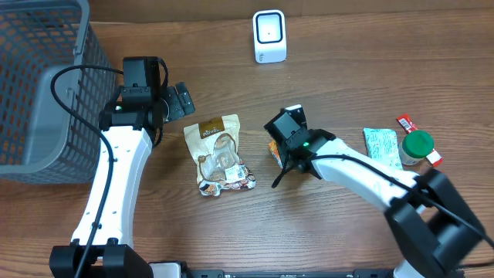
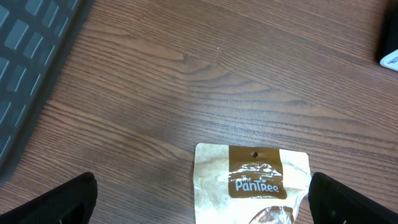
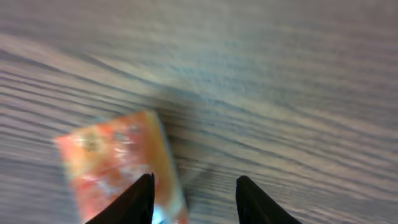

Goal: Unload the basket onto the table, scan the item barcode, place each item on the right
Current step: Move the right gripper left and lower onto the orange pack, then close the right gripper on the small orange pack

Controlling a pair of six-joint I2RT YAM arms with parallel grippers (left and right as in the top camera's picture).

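AT THE TABLE: the right pincer [image 3: 196, 196] hangs low over the wooden table [image 1: 347, 62], its two fingers apart and bare wood showing between them. The orange packet [image 3: 112, 155] lies flat just outside the finger on the left of the wrist view, one corner running behind that fingertip; nothing is clamped.

Judged from this, the step in hand is the pick-up. The packet is not yet lifted, and no barcode is presented to anything. The next move calls for shifting the pincer sideways until the packet sits between the fingers, then closing on a thin, flat edge without sliding it along the wood. After that comes a carry to the white scanner [image 1: 269, 35], which stands upright well beyond the pincer, with the coded face turned toward its window. Which face bears the code cannot be told, as the wrist view is blurred.

The left pincer [image 1: 179, 100] is spread as wide as it goes and holds nothing; a brown pouch [image 2: 252, 180] lies flat just ahead of it, in line with the gap between its fingertips but untouched.

Containers: a grey basket [image 1: 31, 93] sits behind and to the side of the left pincer — no goods show in the part of it in view. A jar [image 1: 417, 145] with a green lid rests well back from the right pincer, out past the arm's elbow; its lid is on and its contents are hidden. Beside the jar lie a green-and-white packet [image 1: 382, 147] and a red bar [image 1: 407, 123].
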